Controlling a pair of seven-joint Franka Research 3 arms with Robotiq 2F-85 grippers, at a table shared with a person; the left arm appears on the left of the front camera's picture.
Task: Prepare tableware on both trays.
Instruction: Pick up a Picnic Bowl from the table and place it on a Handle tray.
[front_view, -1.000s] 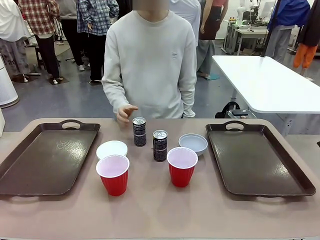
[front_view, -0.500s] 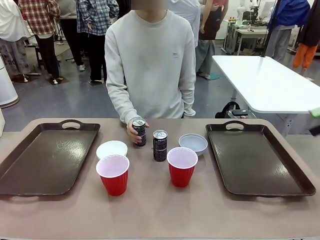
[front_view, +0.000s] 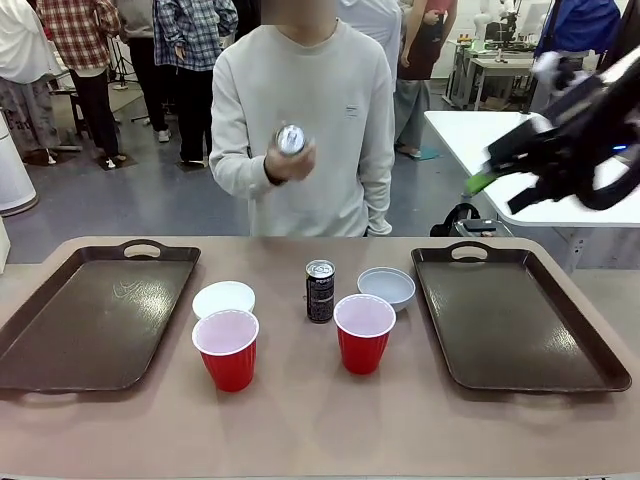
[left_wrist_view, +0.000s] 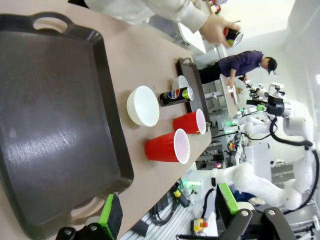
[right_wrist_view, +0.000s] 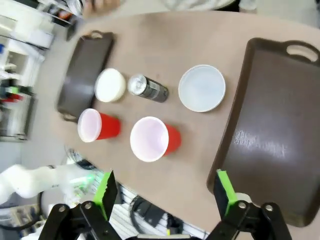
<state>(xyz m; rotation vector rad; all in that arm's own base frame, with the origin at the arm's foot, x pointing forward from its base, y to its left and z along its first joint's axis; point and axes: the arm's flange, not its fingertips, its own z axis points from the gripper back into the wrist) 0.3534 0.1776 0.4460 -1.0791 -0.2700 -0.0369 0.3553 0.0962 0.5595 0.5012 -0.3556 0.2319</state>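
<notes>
The right end effector hangs high over the far end of the right tray, fingers spread wide and holding nothing. The left end effector is equally wide open and empty, looking along the left tray. Both trays are bare, so the task looks barely begun.

Between the trays on the table stand the left bowl, the left cup, the right bowl, the right cup and one upright can. The person's hand holds the second can at chest height, well off the table.

From the right end effector, the right bowl lies below and toward the table's middle, just beside the right tray's inner rim. The right cup sits near it, closer to the robot. The right arm is the nearer one for that pair, and the left arm for the left bowl and cup. The can stands between the two groups with its long axis vertical, and probably calls for a grip from the side.
</notes>
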